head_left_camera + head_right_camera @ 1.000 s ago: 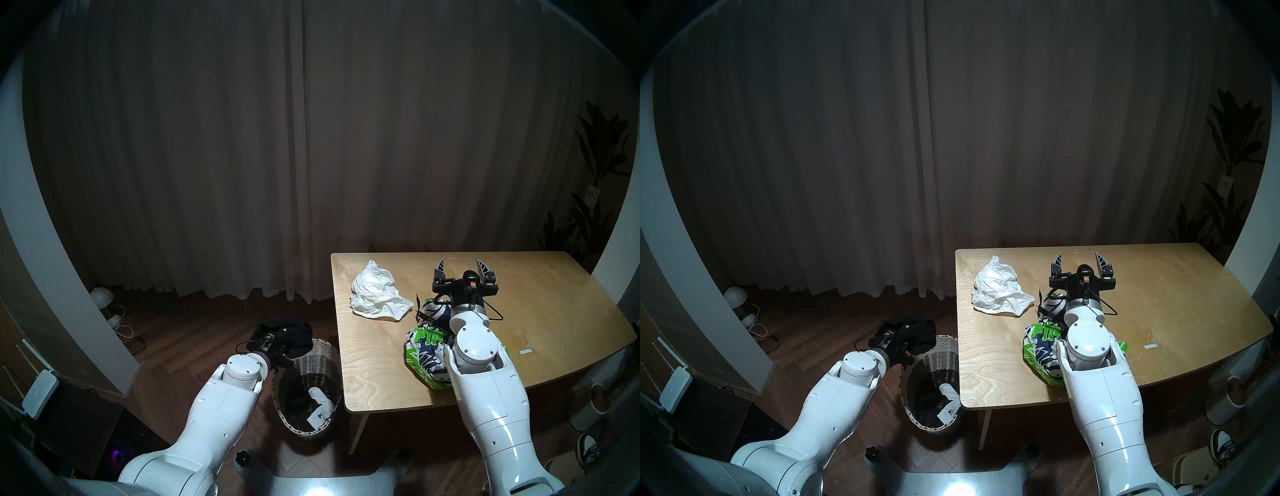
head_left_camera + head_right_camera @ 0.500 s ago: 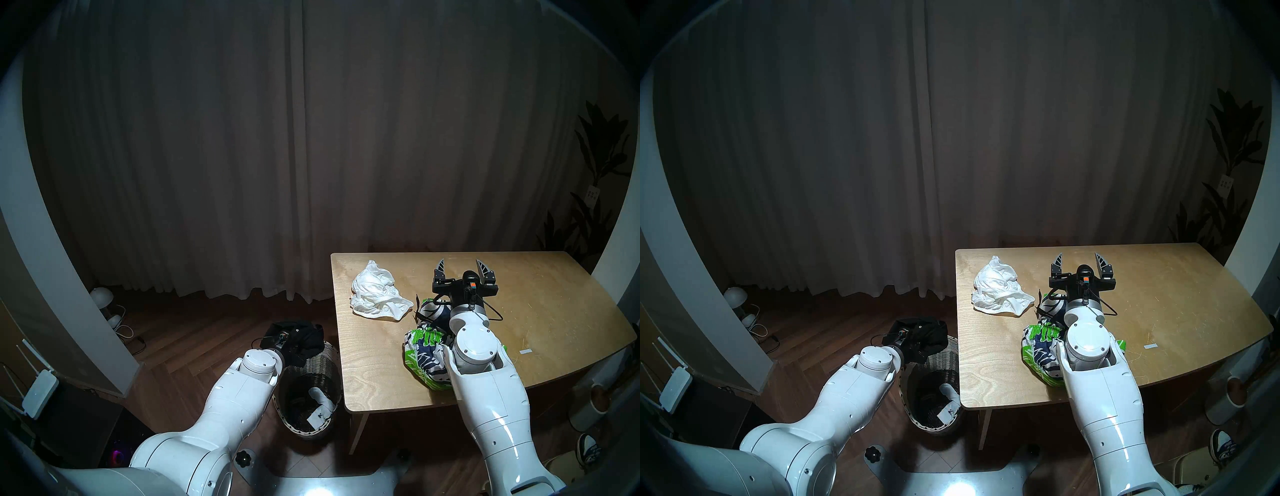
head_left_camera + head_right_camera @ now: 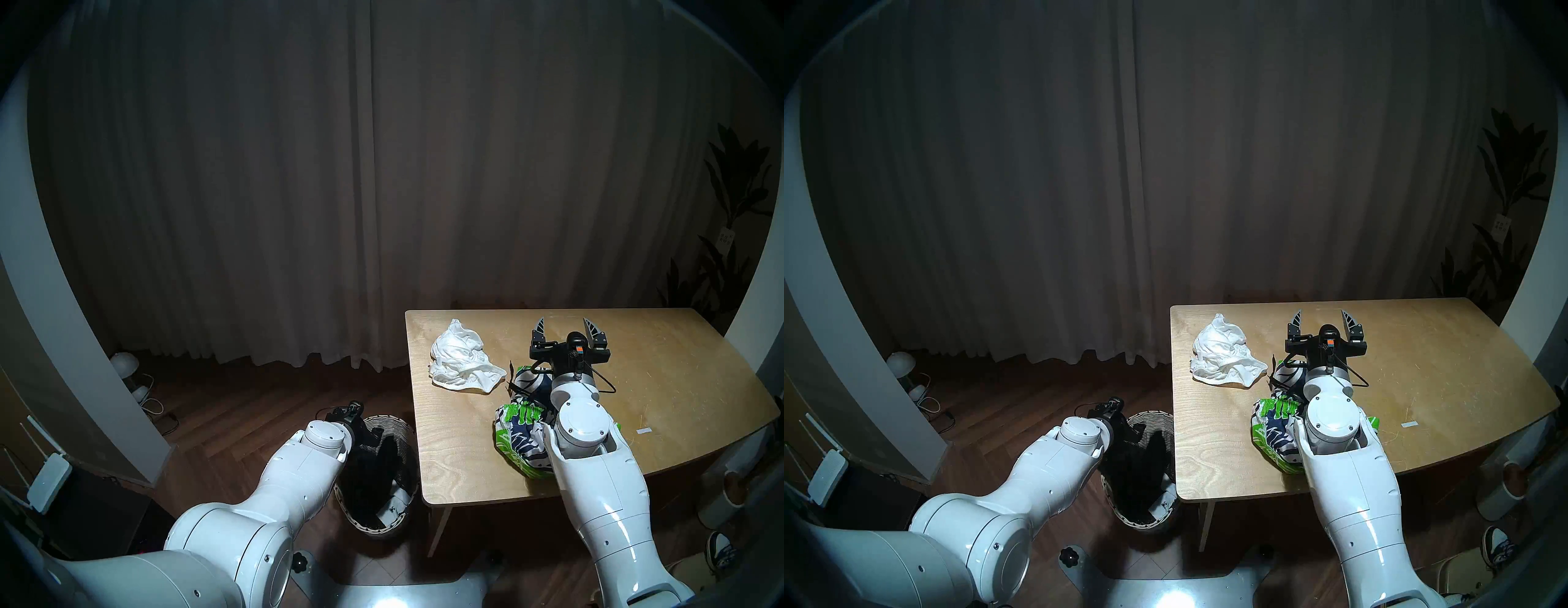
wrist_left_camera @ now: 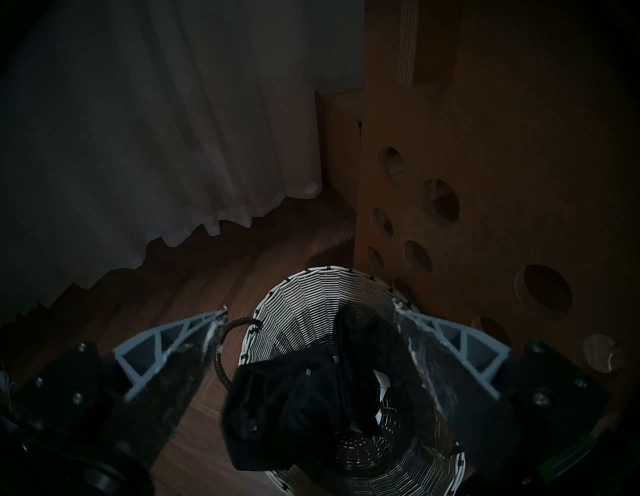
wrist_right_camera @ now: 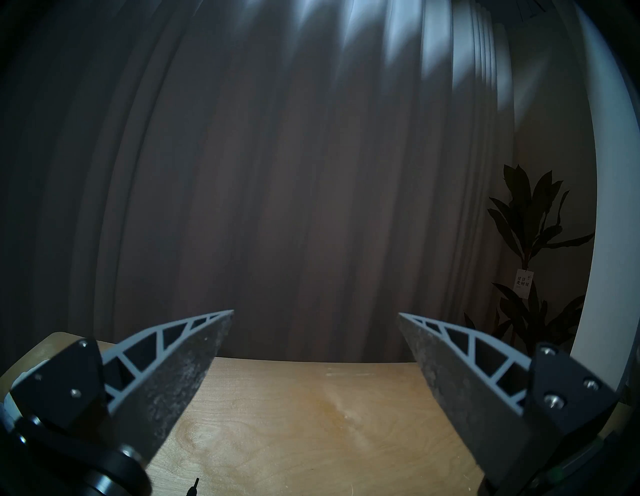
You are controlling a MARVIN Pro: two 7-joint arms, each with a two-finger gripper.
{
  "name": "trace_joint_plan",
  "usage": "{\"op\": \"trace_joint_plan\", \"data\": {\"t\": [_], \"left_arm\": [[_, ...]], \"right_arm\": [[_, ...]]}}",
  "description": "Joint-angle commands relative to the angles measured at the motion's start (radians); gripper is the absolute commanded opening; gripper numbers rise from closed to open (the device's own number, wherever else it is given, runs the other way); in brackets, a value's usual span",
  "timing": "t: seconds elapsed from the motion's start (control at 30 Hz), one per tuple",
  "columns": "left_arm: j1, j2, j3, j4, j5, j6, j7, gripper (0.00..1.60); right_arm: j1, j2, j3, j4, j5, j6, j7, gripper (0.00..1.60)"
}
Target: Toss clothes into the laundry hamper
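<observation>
The black garment is just below and ahead of the left gripper, just let go and dropping into the laundry hamper. That gripper hangs over the basket's mouth with its jaws spread wide and nothing between them, so the drop looks made. Something pale already lies in the hamper's bottom, beneath the black cloth.

Further right, on the counter, the white garment sits crumpled off to the left of the right gripper, apart from it. The leaf-print garment is bunched behind and under that gripper's wrist, partly hidden by the arm. The right gripper is also wide open and empty, poised above the counter and pointing roughly level toward the curtain.

To my eye more than one piece is in and two remain. The next move calls for the left gripper to lift clear of the hamper, and for one arm to tip down onto the white or the printed cloth.
</observation>
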Motion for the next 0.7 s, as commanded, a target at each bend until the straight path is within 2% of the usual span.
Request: {"op": "trace_joint_plan", "data": {"t": [0.0,0.1,0.2,0.47,0.67], "left_arm": [[-0.096,-0.009,-0.005,0.048,-0.007,-0.042,-0.005,1.47],[-0.109,-0.007,-0.012,0.064,-0.015,-0.066,-0.007,1.46],[-0.121,-0.001,-0.035,0.063,-0.039,-0.098,-0.013,1.6],[-0.146,0.07,-0.145,-0.031,-0.133,-0.202,-0.013,1.6],[-0.123,0.126,-0.225,-0.115,-0.195,-0.283,-0.017,1.6]], "right_arm": [[0.01,0.004,0.001,-0.022,0.0,-0.008,0.001,1.6],[0.01,0.006,0.0,-0.023,0.002,-0.008,-0.001,1.6],[0.01,0.007,-0.002,-0.023,0.003,-0.008,-0.002,1.6],[0.02,0.001,-0.015,-0.017,0.021,0.002,0.005,1.6],[0.062,-0.027,-0.076,-0.012,0.055,0.017,0.045,1.6]]}}
